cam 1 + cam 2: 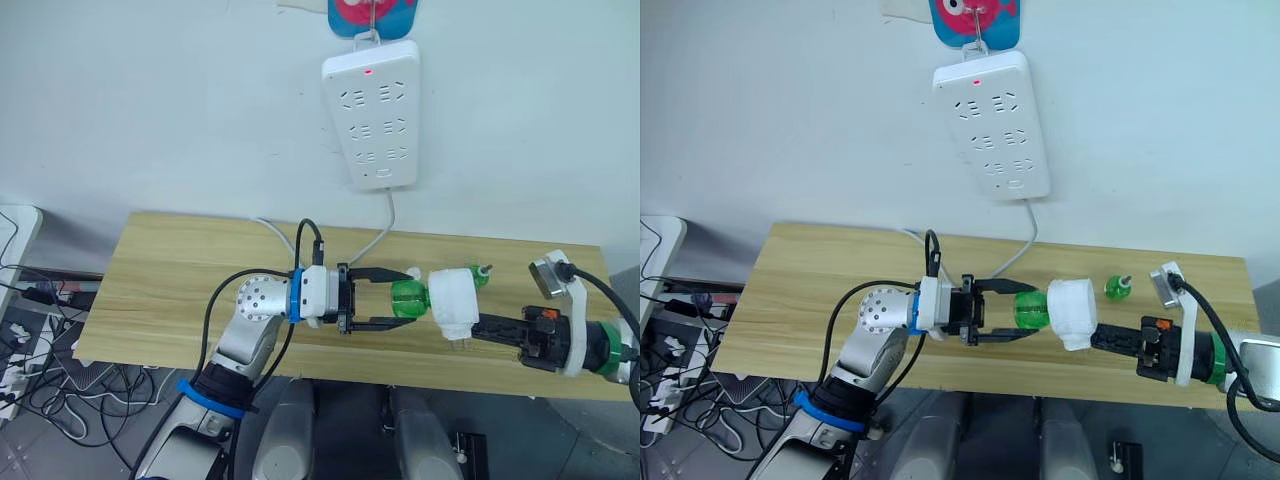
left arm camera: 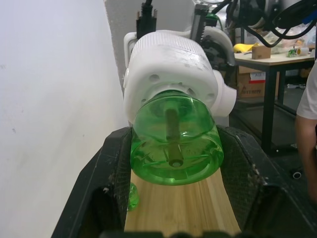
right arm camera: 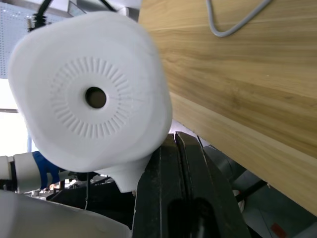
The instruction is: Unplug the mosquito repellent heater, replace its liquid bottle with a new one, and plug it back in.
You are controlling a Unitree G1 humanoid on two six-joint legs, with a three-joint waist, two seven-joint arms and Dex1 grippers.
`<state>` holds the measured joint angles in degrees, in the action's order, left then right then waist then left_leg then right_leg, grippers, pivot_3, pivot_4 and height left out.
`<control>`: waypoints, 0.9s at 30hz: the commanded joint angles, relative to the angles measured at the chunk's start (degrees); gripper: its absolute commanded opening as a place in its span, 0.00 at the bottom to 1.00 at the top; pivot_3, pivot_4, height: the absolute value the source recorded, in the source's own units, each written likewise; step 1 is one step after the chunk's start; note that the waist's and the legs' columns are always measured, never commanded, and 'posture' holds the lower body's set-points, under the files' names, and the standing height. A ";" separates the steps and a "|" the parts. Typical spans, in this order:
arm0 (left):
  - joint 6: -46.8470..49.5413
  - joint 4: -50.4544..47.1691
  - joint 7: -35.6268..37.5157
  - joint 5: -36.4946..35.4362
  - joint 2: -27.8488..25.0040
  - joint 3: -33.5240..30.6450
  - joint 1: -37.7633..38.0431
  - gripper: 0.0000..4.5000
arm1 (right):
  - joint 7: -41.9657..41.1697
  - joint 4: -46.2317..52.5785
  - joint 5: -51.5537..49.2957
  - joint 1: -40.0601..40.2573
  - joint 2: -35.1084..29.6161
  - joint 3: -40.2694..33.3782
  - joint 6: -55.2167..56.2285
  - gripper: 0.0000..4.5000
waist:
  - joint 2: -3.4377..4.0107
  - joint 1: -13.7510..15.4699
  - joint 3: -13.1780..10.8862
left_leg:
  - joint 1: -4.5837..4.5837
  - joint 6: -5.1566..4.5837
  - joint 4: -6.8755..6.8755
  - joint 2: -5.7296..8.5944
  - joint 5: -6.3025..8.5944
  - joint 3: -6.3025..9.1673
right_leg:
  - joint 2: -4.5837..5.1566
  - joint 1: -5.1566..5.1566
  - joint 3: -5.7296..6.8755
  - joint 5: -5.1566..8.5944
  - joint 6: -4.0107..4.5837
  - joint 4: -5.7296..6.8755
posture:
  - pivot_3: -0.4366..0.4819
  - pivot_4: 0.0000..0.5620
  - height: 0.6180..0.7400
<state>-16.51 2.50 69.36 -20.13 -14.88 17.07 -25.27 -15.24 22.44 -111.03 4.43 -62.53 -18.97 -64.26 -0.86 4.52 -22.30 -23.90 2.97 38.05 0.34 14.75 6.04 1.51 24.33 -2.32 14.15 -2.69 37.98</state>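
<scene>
At the frame's centre, over the surface, the heater is beside our closed, empty right gripper, while our left gripper grips its green bottle. Twisting off-axis could jam the thread or drop the bottle. We see no readable writing.

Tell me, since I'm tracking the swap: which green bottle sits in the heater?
The one between the left fingers, joined to the heater; the other bottle lies on the table.
</scene>
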 commanded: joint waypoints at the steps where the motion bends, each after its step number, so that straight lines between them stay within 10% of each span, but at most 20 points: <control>1: -1.07 -1.01 0.14 0.09 0.42 0.38 0.11 0.50 | -4.29 3.60 -1.97 2.04 -1.87 -3.58 1.28 0.00 | 0.00 0.00 0.00 | 0.00 0.00 0.00 0.00 0.00 0.00 | 0.00 0.00 -0.01 0.00 0.00 0.01 | 0.66 0.63 1.00; 17: -1.90 -0.17 0.28 0.98 0.94 0.87 0.35 0.50 | -17.42 7.04 -1.97 0.71 -10.27 -1.99 6.69 0.00 | 0.00 -0.11 0.00 | 0.01 0.00 0.01 -0.01 0.00 0.00 | 0.00 -0.01 0.00 0.00 0.00 0.00 | 0.64 0.63 1.00; 27: -1.94 -0.47 0.82 1.01 0.71 1.33 0.77 0.50 | -13.85 0.27 -1.97 -13.75 -8.61 4.58 4.02 0.00 | -0.01 -0.15 0.00 | 0.00 0.00 0.02 0.00 0.00 0.01 | 0.01 -0.01 0.00 0.00 0.00 0.00 | 0.63 0.64 1.00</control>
<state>-17.33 3.69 69.73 -18.74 -14.45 17.85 -24.97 -29.62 22.91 -111.54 -8.29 -71.35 -14.53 -59.36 -0.87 4.37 -22.31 -23.90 2.97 38.08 0.34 14.75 6.04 1.52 24.33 -2.32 14.15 -2.68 37.98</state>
